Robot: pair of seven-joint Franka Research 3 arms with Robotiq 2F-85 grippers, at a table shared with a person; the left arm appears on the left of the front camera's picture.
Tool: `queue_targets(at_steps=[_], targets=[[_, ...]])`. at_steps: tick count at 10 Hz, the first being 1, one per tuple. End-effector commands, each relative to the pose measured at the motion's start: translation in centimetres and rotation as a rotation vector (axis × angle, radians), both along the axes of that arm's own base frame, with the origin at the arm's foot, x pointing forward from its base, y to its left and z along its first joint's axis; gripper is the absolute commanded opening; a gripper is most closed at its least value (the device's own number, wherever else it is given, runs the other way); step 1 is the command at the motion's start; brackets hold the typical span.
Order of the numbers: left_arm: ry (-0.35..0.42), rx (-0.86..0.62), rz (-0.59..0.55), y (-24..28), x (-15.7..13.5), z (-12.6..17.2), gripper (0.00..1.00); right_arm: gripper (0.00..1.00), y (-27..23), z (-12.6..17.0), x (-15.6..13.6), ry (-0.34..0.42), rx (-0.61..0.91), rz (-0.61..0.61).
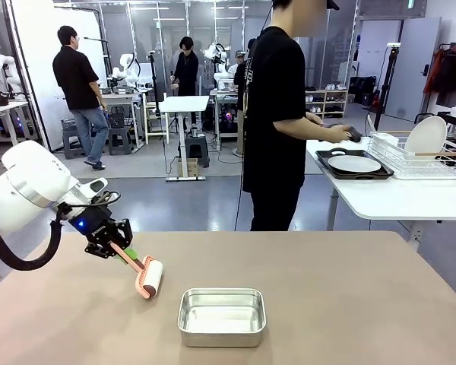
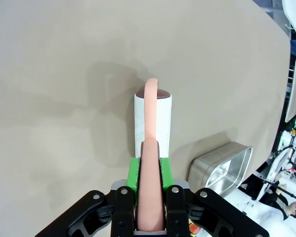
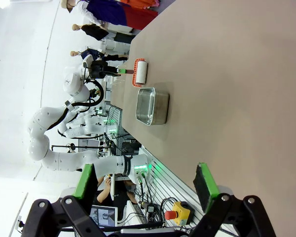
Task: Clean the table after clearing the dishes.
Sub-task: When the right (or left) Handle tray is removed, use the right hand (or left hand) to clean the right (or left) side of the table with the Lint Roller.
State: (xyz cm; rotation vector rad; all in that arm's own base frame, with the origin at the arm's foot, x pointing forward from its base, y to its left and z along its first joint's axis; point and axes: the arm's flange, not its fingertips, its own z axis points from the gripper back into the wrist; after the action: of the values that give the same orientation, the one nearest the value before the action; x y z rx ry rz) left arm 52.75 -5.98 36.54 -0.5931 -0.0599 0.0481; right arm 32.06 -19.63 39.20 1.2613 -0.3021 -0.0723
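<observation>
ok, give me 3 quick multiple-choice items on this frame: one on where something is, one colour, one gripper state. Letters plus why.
1. Where does the steel pan sit relative to the lint roller in the front view?
A. to its right on the brown table
B. on the white side table
C. behind it, by the person

2. What colour is the lint roller's handle?
A. blue
B. pink
C. black

3. What state is the left gripper in?
A. open above the pan
B. open, holding nothing
C. shut on the lint roller

Key: 1 A, the pan stands on the brown table, right of the roller head. 2 B, the left wrist view shows a pink handle running to the white roll. 3 C, the green pads clamp the handle on both sides; the right gripper is the open one.
</observation>
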Motion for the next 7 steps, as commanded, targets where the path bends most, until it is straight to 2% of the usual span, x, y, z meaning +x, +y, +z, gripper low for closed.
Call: queue_targets(at_steps=[1,7], targets=[[-0.023,0.034,-0.001,2.1,-0.3,-2.6,0.21,1.0,0.1,0.1,0.0,-0.005,-0.002,-0.007],[-0.065,0.133,0.012,7.9,-0.7,-3.5,0.21,1.0,0.1,0.1,0.0,-0.005,-0.002,-0.007]])
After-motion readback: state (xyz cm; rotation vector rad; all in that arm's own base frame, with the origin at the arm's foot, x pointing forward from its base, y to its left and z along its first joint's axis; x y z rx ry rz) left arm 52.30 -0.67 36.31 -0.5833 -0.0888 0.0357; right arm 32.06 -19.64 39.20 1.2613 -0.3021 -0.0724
